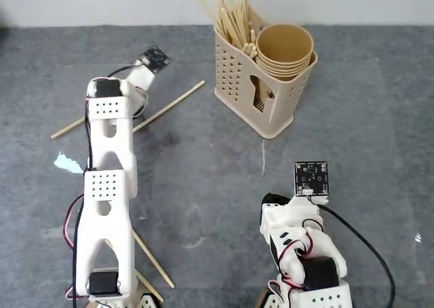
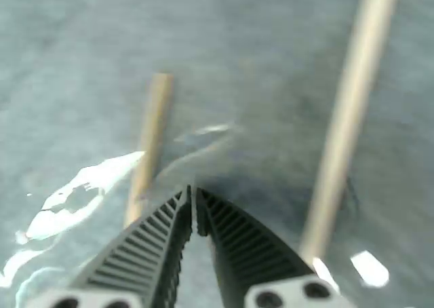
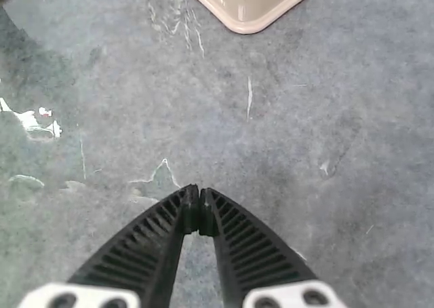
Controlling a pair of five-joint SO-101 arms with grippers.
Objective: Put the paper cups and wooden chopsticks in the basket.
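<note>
The beige basket [image 1: 261, 94] stands at the back of the table, holding a stack of paper cups [image 1: 285, 47] and several wooden chopsticks [image 1: 234, 20]. Two chopsticks lie on the grey mat under my left arm: a short length [image 2: 152, 135] and a longer one [image 2: 346, 118], which also shows in the high view [image 1: 173, 104]. My left gripper [image 2: 193, 194] is shut and empty, its tips low over the mat between those two sticks and right beside the shorter one. My right gripper [image 3: 199, 194] is shut on nothing, close above bare mat in front of the basket's corner [image 3: 251, 3].
Two more chopsticks [image 1: 152, 260] lie near the left arm's base. A pale blue scrap [image 1: 66, 163] sits left of that arm. The right arm's body [image 1: 302, 247] is folded back at the front right. Open mat stretches between the arms and the basket.
</note>
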